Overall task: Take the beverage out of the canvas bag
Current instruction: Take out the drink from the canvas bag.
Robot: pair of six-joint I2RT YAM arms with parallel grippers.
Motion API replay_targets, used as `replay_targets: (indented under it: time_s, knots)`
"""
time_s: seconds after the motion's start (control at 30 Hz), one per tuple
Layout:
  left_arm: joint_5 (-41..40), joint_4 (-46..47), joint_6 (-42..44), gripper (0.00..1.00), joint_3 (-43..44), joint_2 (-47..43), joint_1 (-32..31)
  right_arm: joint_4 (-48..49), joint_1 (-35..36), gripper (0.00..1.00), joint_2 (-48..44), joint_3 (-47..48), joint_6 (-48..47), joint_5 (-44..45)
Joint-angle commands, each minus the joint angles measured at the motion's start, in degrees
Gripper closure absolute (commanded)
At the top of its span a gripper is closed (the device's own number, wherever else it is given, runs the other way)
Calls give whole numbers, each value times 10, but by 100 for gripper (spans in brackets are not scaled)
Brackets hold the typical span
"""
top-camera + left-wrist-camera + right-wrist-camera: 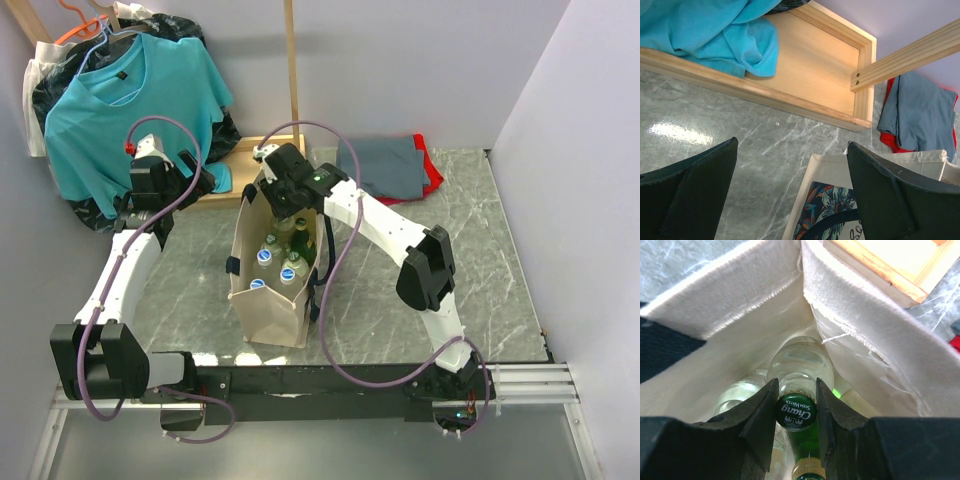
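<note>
The beige canvas bag (268, 315) stands upright in the middle of the table, with several bottles (264, 256) inside. My right gripper (283, 215) reaches down into the bag's far end. In the right wrist view the right gripper (796, 390) is shut on the green "Chang Soda Water" cap (796, 412) of a clear glass bottle (800, 362), with the bag's walls (740, 295) all around. My left gripper (792, 145) is open and empty, above the table just left of the bag's far corner (827, 170). It also shows in the top view (200, 180).
A wooden frame (805, 105) holding a teal shirt (715, 35) lies at the back left, with a dark checked shirt (210, 130) behind. Grey and red cloths (385, 165) lie at the back right. A green bottle neck (807, 442) is next to the gripped one.
</note>
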Motion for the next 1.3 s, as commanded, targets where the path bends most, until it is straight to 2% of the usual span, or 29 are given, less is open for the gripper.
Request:
replay_targets:
  time_s: [0.0, 0.77, 1.27]
  knots:
    - [-5, 8, -4, 4, -1, 0, 1, 35, 6, 100, -78, 60, -15, 19]
    - [6, 8, -11, 4, -1, -7, 2, -41, 21, 100, -100, 135, -57, 6]
    - [15, 9, -13, 4, 3, -5, 0, -27, 27, 100, -149, 139, -58, 13]
